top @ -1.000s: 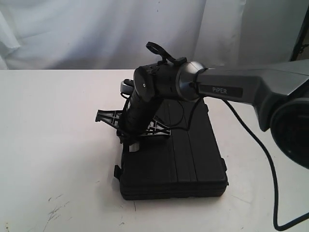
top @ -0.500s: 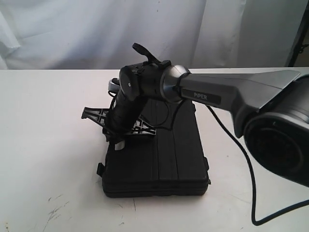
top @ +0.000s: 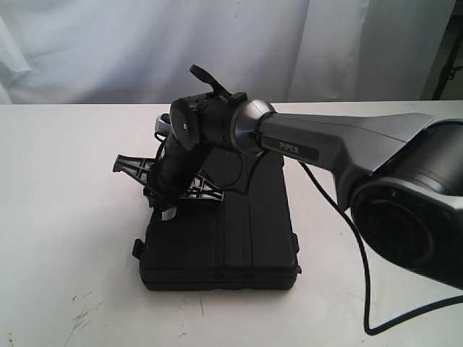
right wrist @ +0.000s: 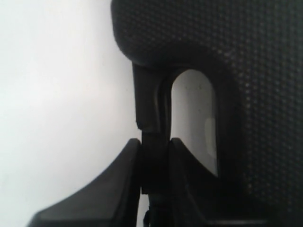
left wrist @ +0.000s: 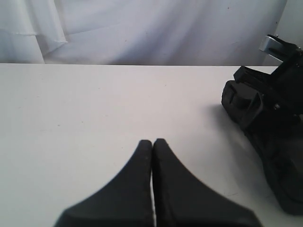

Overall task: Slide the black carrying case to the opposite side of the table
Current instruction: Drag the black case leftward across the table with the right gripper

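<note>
Right gripper (right wrist: 154, 142) pinched on the thin handle (right wrist: 150, 109) of the black carrying case (top: 224, 238), lying flat midway across the worktop (top: 65, 217), left gripper (left wrist: 152, 144) closed empty nearby: pulling from that one edge could swivel the case or slip the handle free

This looks like a robotics lab or test bay rather than a home or shop. A plain white counter (top: 58, 217), marked with faint dark scuffs (top: 83, 309) at its near left, fills the scene. A wrinkled white cloth backdrop (top: 108, 50) hangs along its far edge and closes off the room behind. A grey and black robot arm (top: 340, 141) lettered PIPER reaches in from the right, trailing a loose black cable (top: 364, 293) over the counter beside a black carrying case (top: 239, 238).
</note>
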`<state>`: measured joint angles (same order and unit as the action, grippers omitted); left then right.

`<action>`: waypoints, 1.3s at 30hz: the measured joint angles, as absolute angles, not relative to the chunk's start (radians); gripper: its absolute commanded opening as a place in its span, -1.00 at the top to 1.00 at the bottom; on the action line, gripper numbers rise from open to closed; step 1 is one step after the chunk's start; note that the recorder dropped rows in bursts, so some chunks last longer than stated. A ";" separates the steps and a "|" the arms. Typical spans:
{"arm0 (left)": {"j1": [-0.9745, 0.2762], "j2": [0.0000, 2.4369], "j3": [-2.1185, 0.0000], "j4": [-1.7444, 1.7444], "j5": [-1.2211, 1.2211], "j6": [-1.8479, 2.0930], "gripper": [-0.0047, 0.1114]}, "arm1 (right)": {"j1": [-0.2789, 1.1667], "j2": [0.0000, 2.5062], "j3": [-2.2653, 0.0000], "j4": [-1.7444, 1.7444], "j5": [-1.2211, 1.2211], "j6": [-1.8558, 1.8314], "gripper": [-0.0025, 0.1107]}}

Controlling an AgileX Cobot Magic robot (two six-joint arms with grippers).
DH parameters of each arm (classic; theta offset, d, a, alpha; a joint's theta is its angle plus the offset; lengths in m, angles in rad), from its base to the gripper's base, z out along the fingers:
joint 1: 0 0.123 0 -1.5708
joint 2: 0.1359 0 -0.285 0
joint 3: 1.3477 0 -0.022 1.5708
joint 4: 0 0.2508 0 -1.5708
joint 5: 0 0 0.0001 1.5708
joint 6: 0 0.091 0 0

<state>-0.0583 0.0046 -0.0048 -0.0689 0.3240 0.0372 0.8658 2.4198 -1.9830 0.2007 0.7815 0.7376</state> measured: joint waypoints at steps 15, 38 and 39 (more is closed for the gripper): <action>-0.058 0.005 -0.005 -0.069 0.324 0.037 0.92 | 0.866 2.446 -2.020 0.201 0.769 0.758 0.96; -0.058 0.005 -0.005 -0.069 0.324 0.037 0.92 | 0.867 2.425 -2.029 0.161 0.771 0.724 0.30; -0.058 0.005 -0.005 -0.069 0.324 0.037 0.92 | 0.867 2.417 -2.029 0.156 0.775 0.723 0.30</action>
<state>-0.0583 0.0046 -0.0048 -0.0689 0.3240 0.0372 0.8674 2.4174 -2.0290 0.1565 0.7754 0.7229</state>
